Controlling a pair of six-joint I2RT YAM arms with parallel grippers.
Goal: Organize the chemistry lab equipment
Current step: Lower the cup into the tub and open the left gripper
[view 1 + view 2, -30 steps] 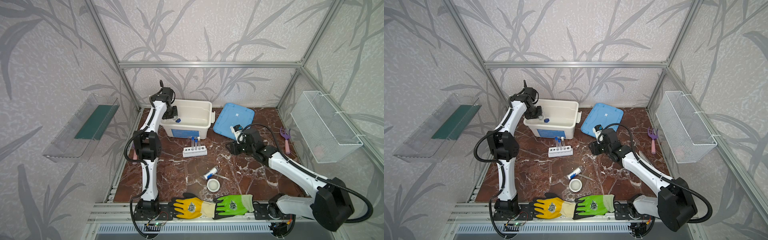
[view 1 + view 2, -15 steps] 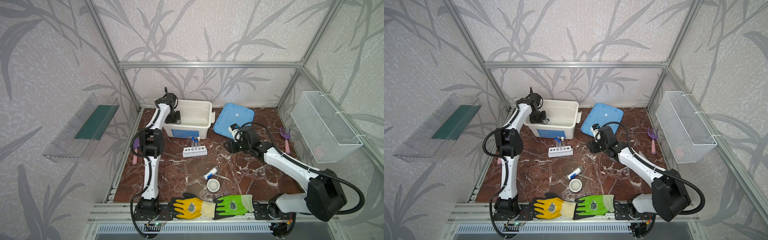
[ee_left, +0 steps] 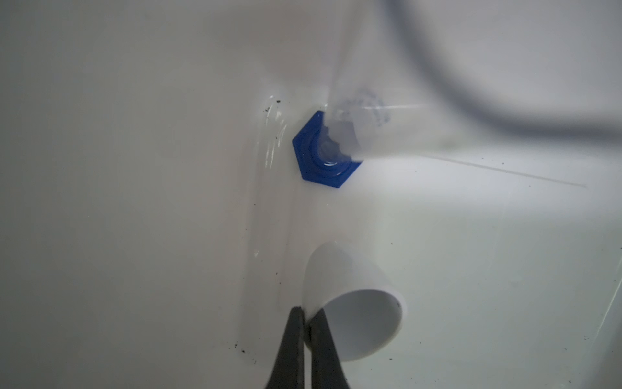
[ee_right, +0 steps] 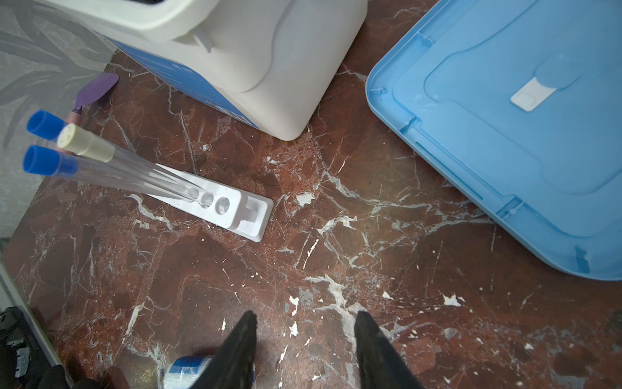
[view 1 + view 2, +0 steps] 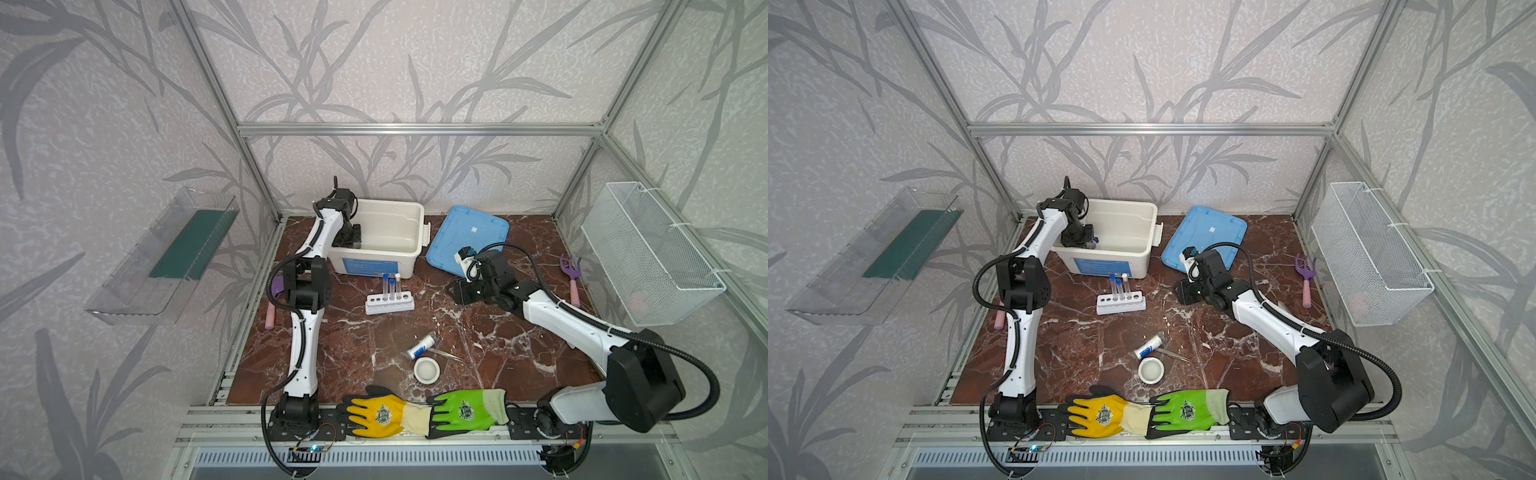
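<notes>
My left gripper [image 3: 308, 313] is down inside the white bin [image 5: 419, 232], shut on the rim of a small white ceramic dish [image 3: 353, 303] tipped on its side. A blue-based clear vessel [image 3: 323, 151] lies on the bin floor just beyond. My right gripper [image 4: 304, 316] hangs open and empty over bare marble, between the white rack [image 4: 222, 208] with three capped test tubes [image 4: 50, 144] and the blue lid [image 4: 505, 118]. A blue-labelled vial [image 5: 420, 345], metal tweezers [image 5: 444, 354] and a second white dish [image 5: 427, 370] lie near the table's front.
A purple rake [image 5: 571, 274] lies at the right, a purple trowel [image 5: 274, 299] behind the left arm. Yellow glove [image 5: 382, 413] and green glove [image 5: 467, 409] rest on the front rail. A wire basket [image 5: 648, 253] hangs on the right wall, a clear shelf [image 5: 166, 257] on the left.
My left gripper has dropped from above the bin's left rim down into the bin, still shut. The right gripper has shifted slightly left and toward the back, still open.
</notes>
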